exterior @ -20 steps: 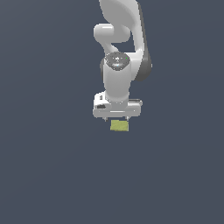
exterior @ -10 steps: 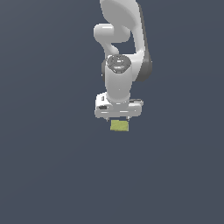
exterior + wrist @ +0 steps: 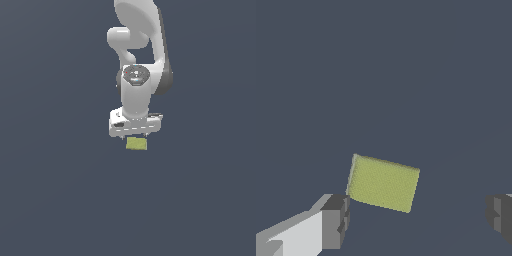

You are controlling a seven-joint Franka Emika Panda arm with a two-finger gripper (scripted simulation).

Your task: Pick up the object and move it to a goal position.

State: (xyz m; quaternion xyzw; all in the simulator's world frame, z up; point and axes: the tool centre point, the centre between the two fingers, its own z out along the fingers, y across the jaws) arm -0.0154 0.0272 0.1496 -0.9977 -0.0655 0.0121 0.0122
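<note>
Wrist view: claw (image 3: 418,220) fingers spread wide around block (image 3: 383,183)

Arm lower over the block than a second ago.
In the exterior view the wrist joint and the hand (image 3: 135,134) sit slightly further down than one second and half a second ago, with the wrist turned a little. About as much of the olive block (image 3: 136,144) shows below the hand as before; its place on the grey surface reads unchanged.
</note>
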